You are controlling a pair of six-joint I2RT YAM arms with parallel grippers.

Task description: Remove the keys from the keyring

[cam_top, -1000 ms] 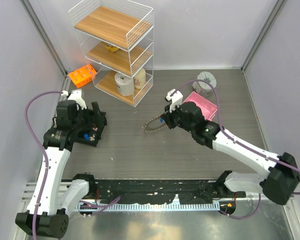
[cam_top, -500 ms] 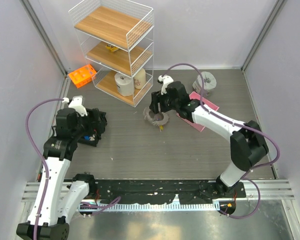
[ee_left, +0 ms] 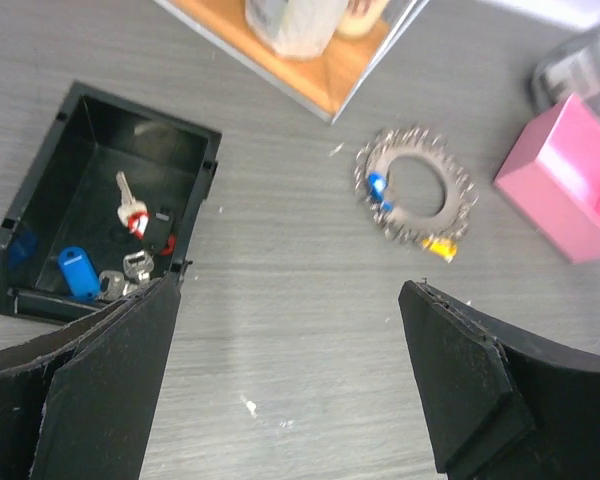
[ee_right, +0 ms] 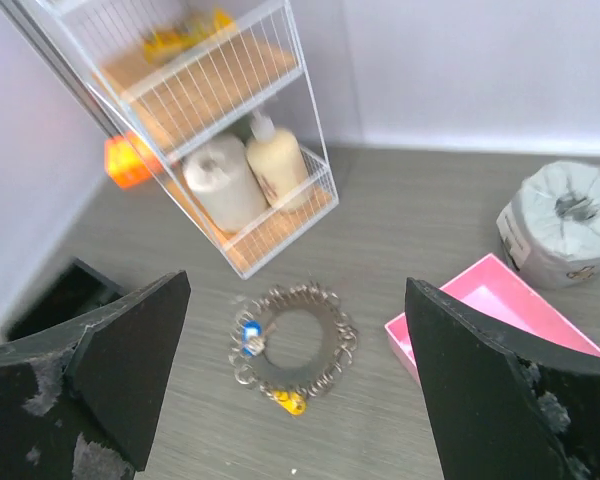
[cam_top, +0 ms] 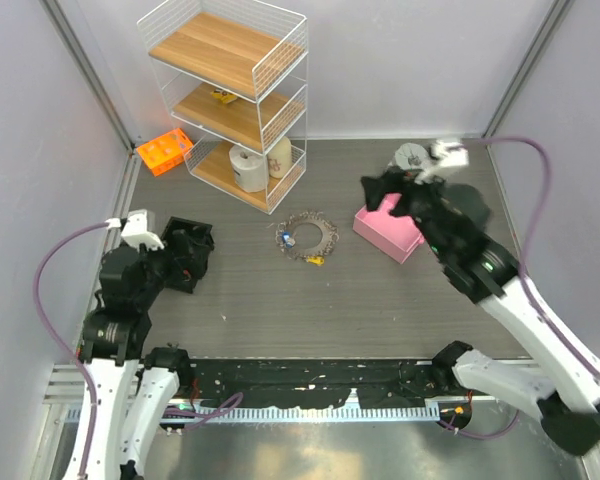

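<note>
**Keyring lies alone on the surface, both pincers released and away from it**

The keyring (cam_top: 329, 233) lies flat on the grey surface (cam_top: 380, 300) near the middle of the overhead view, with nothing gripping it. It sits in front of the wire shelf (cam_top: 230, 100) and to the left of the pink box (cam_top: 385, 228), apart from both. The keys (ee_right: 250, 331) sit at its rim. A blue key (ee_left: 377, 185) is on the side facing the left arm. A yellow key (ee_left: 439, 246) sticks out from the edge nearest the arm bases. The other heads are too small to tell apart.

The left pincer (ee_left: 290, 290) is released, its two fingers spread wide at the bottom corners of its own view. It holds nothing. The ring lies well ahead of it and a little to its right. Under its left finger sits a black tray (ee_left: 140, 112) with a few loose keys inside, one with a blue head and one with red.

The right pincer (ee_right: 295, 285) is also released and holds nothing. Its fingers stand far apart, and in its own camera view the ring lies on the surface between them. Overhead, that arm is raised over the pink box, off to the right of the ring. A wrapped toilet paper roll (ee_right: 560, 225) stands behind the pink box, and an orange rack (cam_top: 165, 150) sits left of the shelf.
</note>
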